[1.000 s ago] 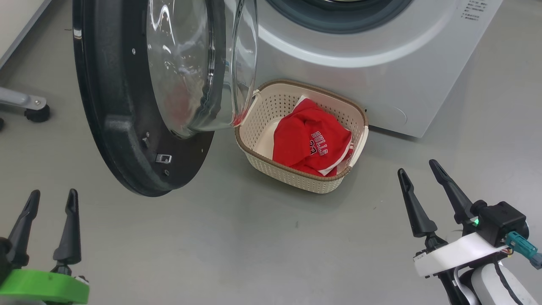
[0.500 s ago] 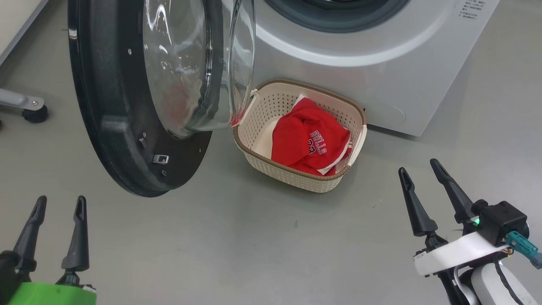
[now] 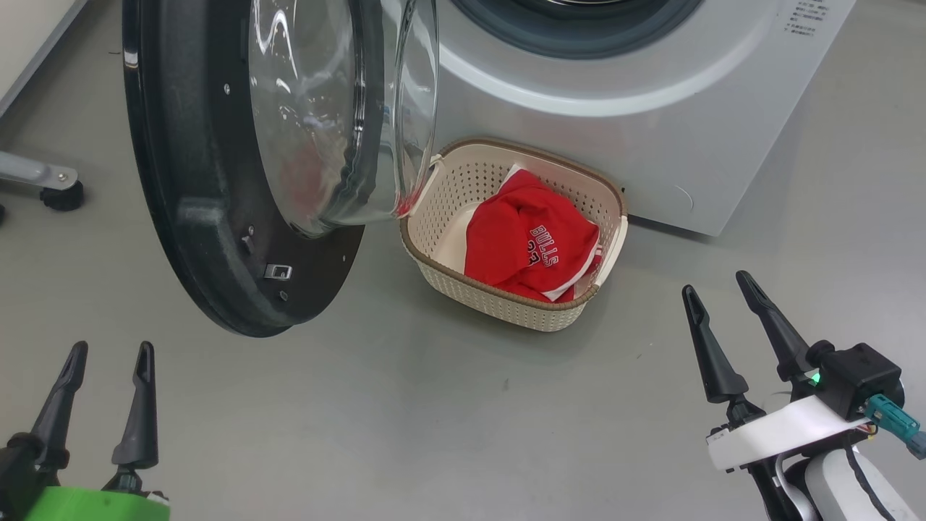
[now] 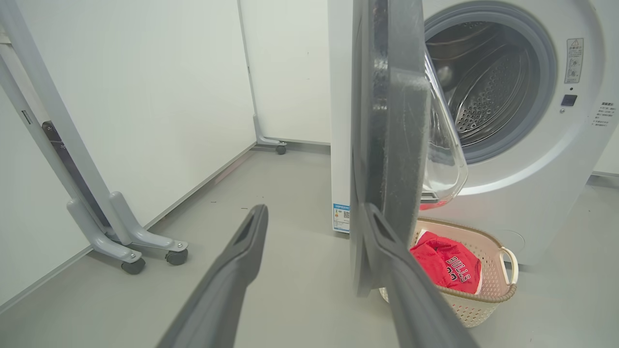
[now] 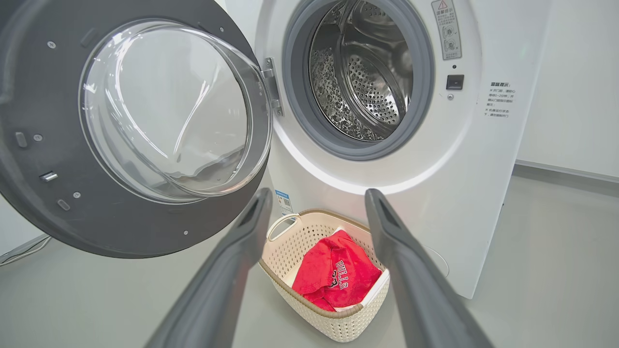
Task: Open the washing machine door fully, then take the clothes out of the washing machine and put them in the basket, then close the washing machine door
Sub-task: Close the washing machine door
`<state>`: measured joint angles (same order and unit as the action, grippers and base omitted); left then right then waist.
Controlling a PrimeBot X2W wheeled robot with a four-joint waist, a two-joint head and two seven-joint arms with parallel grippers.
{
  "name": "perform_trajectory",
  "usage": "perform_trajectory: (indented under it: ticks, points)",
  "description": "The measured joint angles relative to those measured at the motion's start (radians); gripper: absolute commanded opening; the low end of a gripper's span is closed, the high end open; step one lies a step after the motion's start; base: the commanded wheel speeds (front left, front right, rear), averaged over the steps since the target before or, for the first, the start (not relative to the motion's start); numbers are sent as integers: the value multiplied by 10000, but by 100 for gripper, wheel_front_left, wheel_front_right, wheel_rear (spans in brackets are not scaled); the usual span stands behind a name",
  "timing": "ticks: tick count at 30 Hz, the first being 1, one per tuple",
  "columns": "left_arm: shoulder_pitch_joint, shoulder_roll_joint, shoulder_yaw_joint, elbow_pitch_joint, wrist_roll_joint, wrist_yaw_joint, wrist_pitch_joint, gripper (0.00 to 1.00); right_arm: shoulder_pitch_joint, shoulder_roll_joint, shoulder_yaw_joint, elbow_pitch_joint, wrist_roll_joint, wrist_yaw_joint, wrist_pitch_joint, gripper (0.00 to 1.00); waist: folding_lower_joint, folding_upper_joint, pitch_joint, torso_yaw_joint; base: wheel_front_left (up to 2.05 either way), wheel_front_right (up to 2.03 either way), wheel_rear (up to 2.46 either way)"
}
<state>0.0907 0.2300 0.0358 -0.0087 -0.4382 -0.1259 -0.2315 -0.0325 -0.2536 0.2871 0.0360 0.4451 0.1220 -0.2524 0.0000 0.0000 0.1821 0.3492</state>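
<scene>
The washing machine door (image 3: 210,217) stands swung open at the left, its glass bowl over the basket's left edge. It is edge-on in the left wrist view (image 4: 387,145). The cream basket (image 3: 499,300) sits on the floor against the white washing machine (image 3: 651,145) and holds the red "BULLS" clothes (image 3: 532,242). The steel drum (image 5: 362,72) shows bare metal where I can see in. My left gripper (image 3: 112,349) is open, low and in front of the door, touching nothing. My right gripper (image 3: 715,284) is open, right of the basket, and empty.
A grey frame leg on castors (image 4: 125,241) stands at the left by white wall panels; its foot (image 3: 61,192) lies left of the door. A blue label (image 4: 341,217) marks the washer's lower corner. Grey floor stretches between the grippers and the basket.
My left gripper's fingers have spread wider and it has drawn back from the door, toward the bottom of the head view. The camera shifted slightly. The right gripper stayed put.
</scene>
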Motion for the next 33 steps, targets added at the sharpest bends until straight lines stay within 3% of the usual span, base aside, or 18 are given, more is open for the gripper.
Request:
perform_trajectory:
  ticks: [27,28,29,30,33]
  points:
    - [-9,86,-198,324,-15,0,-173,100,0,27,38,19,-4,0,0,100,0,0,-72,72,0,0,0]
    - [-10,92,-213,330,-21,0,-174,79,0,27,38,19,-4,0,0,100,0,0,-73,71,0,0,0]
    - [-11,94,-228,337,-35,0,-174,47,0,27,40,19,-4,0,0,100,0,0,-73,70,0,0,0]
    - [-11,96,-242,343,-35,0,-174,0,0,27,40,19,-4,0,0,100,0,0,-74,68,0,0,0]
    - [-12,130,-230,353,-31,0,-174,0,0,29,42,21,-4,0,0,100,0,0,-75,64,0,0,0]
